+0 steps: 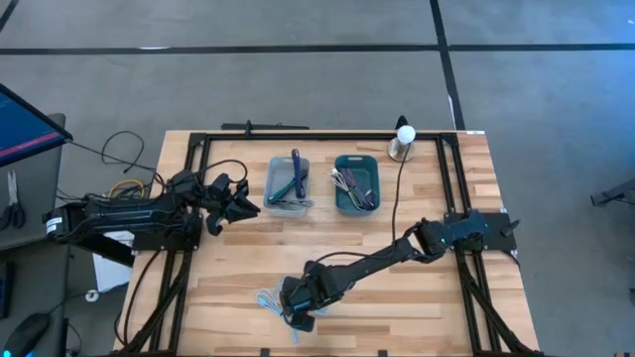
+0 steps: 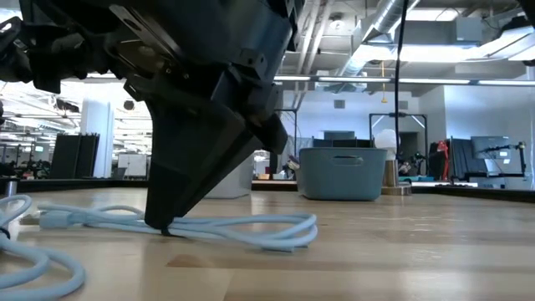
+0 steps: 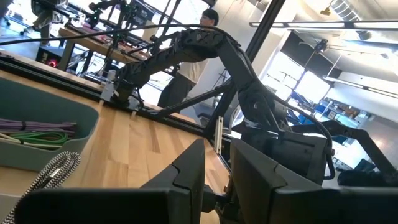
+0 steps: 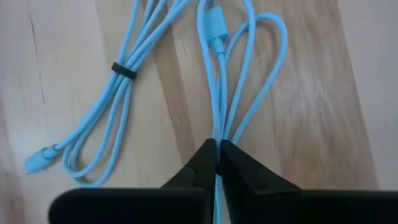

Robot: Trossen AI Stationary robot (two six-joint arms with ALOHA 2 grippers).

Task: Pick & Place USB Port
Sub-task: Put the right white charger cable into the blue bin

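Note:
Two light-blue USB cables lie coiled on the wooden table near its front edge, one bound by a black tie (image 4: 124,70). One plug (image 4: 216,28) points away from the fingers, and the other cable's plug lies off to the side. My right gripper (image 4: 217,157) stands over one cable (image 1: 266,297), pointing steeply down, shut on its strands. In the low view its tip (image 2: 159,226) meets the cable (image 2: 251,227) at the table top. My left gripper (image 1: 243,206) waits at the table's left, raised, nearly shut and holding nothing. My right gripper pinches strands of the cable's loop (image 4: 219,134) between its two fingertips, a little back from the plug. It comes steeply from above, the fingers closing across the strands. The cable lies slack on the table, not lifted.
A pale bin (image 1: 288,185) and a teal bin (image 1: 356,184), both holding cables, stand at the table's far middle. A stand with a white ball (image 1: 404,139) is at the far right. Black frame rails (image 1: 466,288) run along the table's sides. A person stands beyond the table.

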